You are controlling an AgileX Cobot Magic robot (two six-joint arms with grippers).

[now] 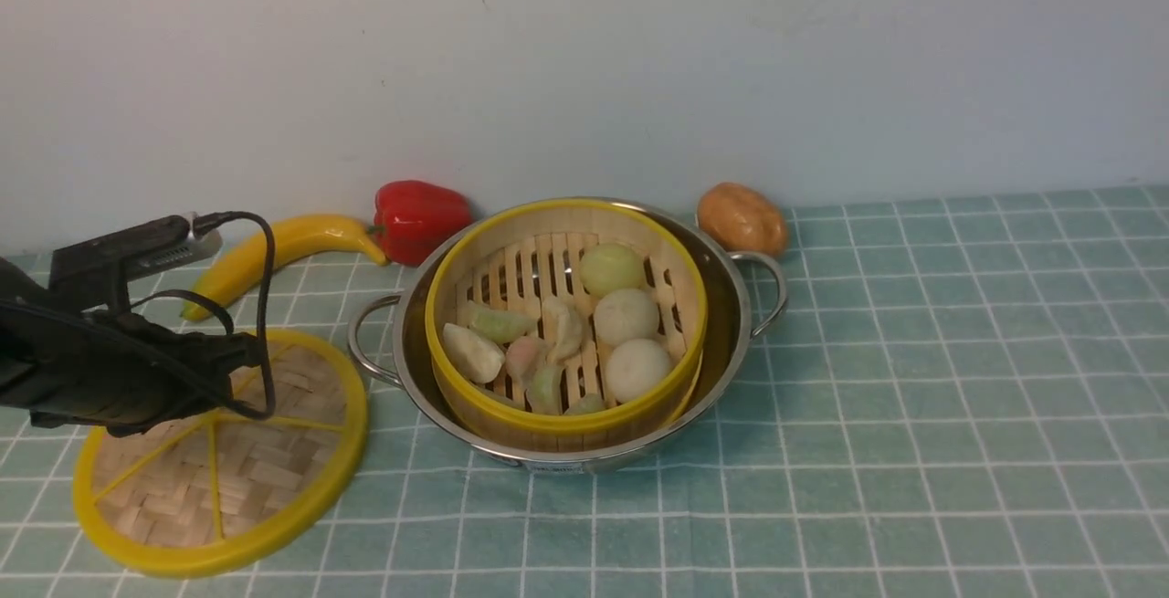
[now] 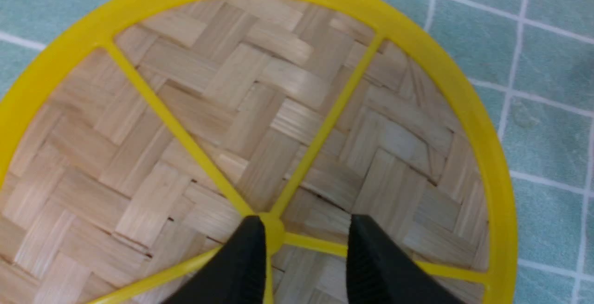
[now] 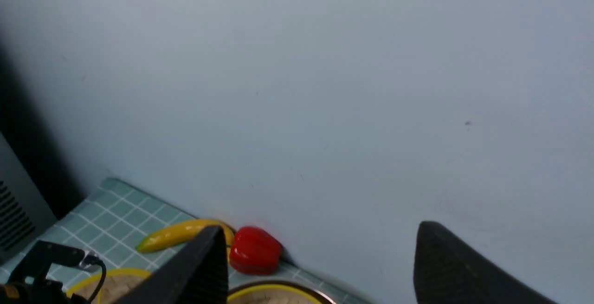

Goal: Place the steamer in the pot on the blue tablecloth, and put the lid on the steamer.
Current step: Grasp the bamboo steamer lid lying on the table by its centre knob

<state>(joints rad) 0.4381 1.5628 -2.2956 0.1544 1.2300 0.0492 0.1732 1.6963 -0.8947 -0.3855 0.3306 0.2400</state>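
Observation:
The steamer (image 1: pixel 548 420), with pale buns and dumplings inside, sits in the steel pot (image 1: pixel 733 306) on the blue tablecloth (image 1: pixel 913 397). The lid (image 1: pixel 219 479) lies flat on the cloth left of the pot. My left gripper (image 1: pixel 248 353) hovers over the lid. In the left wrist view the left gripper (image 2: pixel 304 223) is open, one finger at the lid's (image 2: pixel 260 109) centre knob (image 2: pixel 274 227), a spoke between the jaws. My right gripper (image 3: pixel 320 227) is open and empty, raised and facing the wall, out of the front view.
A yellow banana (image 1: pixel 283 251), a red pepper (image 1: pixel 420 219) and a brown potato (image 1: pixel 742 219) lie along the wall behind the pot. The pot's loop handles stick out to both sides. The left arm's cable hangs over the lid.

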